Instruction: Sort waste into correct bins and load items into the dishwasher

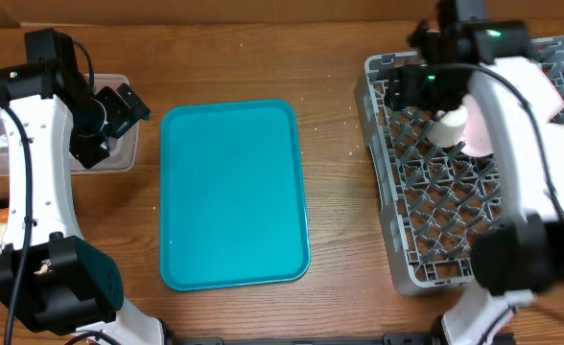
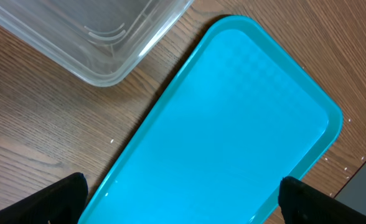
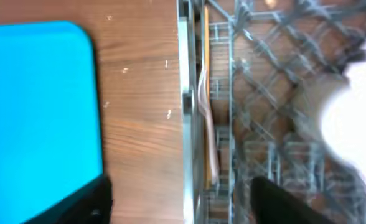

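Over the dish rack [image 1: 435,220], my right claw [image 3: 183,202] hangs open and empty near the small white cup [image 1: 447,127] sitting inside, my left claw [image 2: 183,186] also open by the clear tub [image 1: 121,158], so I judge a careless swing could knock that cup over.

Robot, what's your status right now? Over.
Left fingers open, empty, above teal tray near clear tub. Right fingers open, empty, over dish rack edge. Pink dish sits in rack. Nothing blocking either.
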Controlling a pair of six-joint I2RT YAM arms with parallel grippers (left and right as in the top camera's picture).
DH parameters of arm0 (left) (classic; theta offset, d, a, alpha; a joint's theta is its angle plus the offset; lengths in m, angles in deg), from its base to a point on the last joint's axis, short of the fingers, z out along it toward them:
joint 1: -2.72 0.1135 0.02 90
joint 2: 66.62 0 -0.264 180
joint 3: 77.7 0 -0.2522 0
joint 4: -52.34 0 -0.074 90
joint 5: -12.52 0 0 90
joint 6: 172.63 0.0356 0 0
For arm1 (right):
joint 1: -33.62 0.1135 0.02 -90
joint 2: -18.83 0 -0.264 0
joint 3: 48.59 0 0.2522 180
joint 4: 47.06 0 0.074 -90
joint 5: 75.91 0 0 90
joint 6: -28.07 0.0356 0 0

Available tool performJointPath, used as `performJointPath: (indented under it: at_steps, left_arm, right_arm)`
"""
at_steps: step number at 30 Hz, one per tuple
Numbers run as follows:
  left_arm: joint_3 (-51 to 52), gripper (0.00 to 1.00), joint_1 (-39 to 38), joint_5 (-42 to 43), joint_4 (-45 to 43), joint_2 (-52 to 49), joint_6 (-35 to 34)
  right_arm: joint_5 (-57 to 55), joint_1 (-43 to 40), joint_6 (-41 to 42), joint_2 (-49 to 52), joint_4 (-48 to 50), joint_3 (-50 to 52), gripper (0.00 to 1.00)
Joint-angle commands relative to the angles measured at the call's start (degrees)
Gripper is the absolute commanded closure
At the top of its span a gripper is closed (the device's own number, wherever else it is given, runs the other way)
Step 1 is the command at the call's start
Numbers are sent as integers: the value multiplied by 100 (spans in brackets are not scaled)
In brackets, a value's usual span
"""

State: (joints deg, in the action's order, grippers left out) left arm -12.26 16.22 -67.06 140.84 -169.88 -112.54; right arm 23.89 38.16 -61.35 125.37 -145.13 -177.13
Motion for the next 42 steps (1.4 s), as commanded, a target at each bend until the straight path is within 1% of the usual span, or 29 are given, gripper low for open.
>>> performJointPath:
  at_steps: [1, 3, 7, 9, 13, 14, 15, 16, 18, 20, 30, 33, 36, 37, 40, 41, 42]
  left_arm:
    - [-166, 0, 0, -76, -4, -13, -52]
    - [-166, 0, 0, -76, -4, -13, -52]
    - [-166, 0, 0, -76, -4, -13, -52]
    - [-166, 0, 0, -76, -4, -13, -52]
    - [-166, 0, 0, -79, -4, -13, -52]
    - [-166, 0, 0, -76, -4, -13, -52]
    - [-166, 0, 0, -76, -4, -13, -52]
    - [-166, 0, 0, -76, -4, -13, -52]
    - [-166, 0, 0, -76, -4, -13, -52]
    - [-166, 0, 0, -79, -4, -13, -52]
    - [-166, 0, 0, -76, -4, -13, -52]
    - [-166, 0, 0, -76, -4, -13, -52]
    - [-166, 0, 0, -76, -4, -13, -52]
    - [-166, 0, 0, -76, -4, -13, -52]
    - [-166, 0, 0, -76, -4, -13, -52]
    - [-166, 0, 0, -76, -7, -13, -52]
    - [-166, 0, 0, -76, -4, -13, -52]
  right_arm:
    - [-562, 7, 1266, -968, -564, -170, 23]
    - [-850, 48, 1790, -1384, -1019, 11, 23]
    - [-848, 293, 1882, -1969, -1141, 612, 23]
    - [-848, 507, 1996, -2415, -1058, 1211, 23]
    - [-876, 1008, 2367, -3399, -468, 2527, 23]
    - [-890, 1130, 2468, -3650, -293, 2824, 9]
    - [-890, 1222, 2538, -3858, -136, 3067, 0]
    - [-883, 1322, 2577, -4179, 133, 3436, 0]
    - [-841, 1346, 2632, -4450, 151, 3740, 0]
    - [-807, 1346, 2627, -4520, -31, 3812, 0]
    - [-813, 1346, 2618, -4310, -37, 3812, 0]
    - [-1075, 1346, 2605, -4256, 59, 3840, 0]
    - [-1167, 1333, 2559, -4291, 706, 4015, 0]
    - [-1108, 1333, 2426, -4463, 1255, 4277, 0]
    - [-896, 1244, 2299, -5285, 2719, 5381, 0]
    - [-826, 1196, 2299, -5427, 2911, 5567, 0]
    - [-605, 1005, 2299, -5882, 3528, 6203, 0]
